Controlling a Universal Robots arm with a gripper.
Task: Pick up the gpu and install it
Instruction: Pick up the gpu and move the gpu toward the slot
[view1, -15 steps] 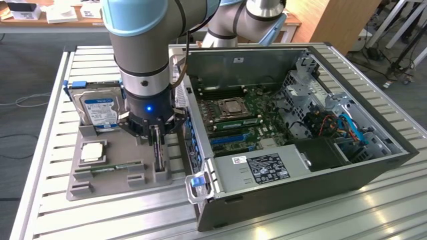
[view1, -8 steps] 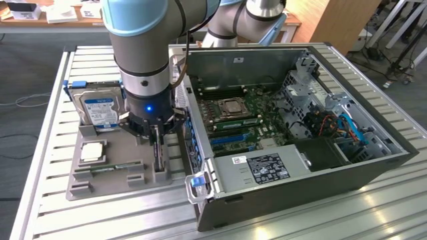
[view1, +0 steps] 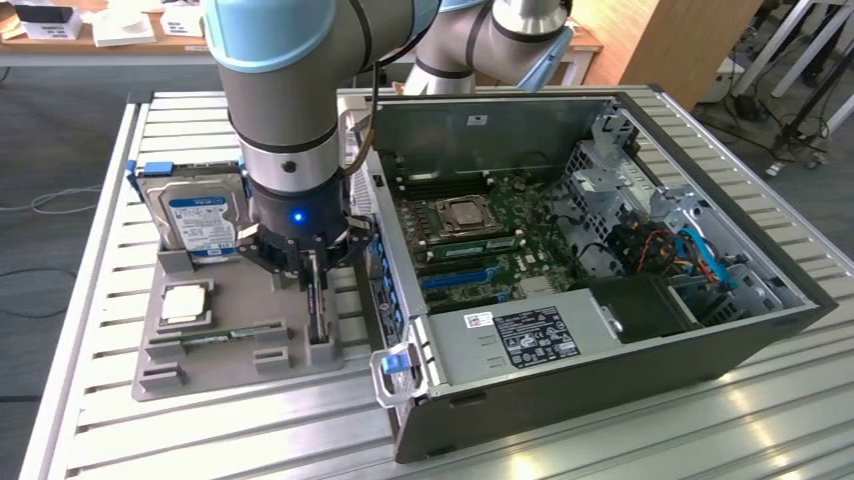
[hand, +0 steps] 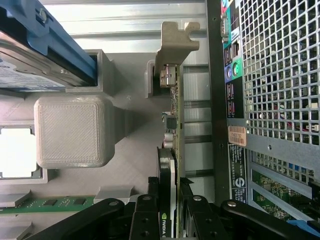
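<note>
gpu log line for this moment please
stage: pick | thin black-faced gpu card: on edge in grey plastic holder tray | end effector: directly over gpu | open black computer case: gpu not installed

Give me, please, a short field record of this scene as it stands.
claw: down at the gpu
gpu: on edge in its tray slot, not yet installed
grey tray: also holds hard drive, RAM stick, processor
computer case: open, on the exterior view's right of the tray
</note>
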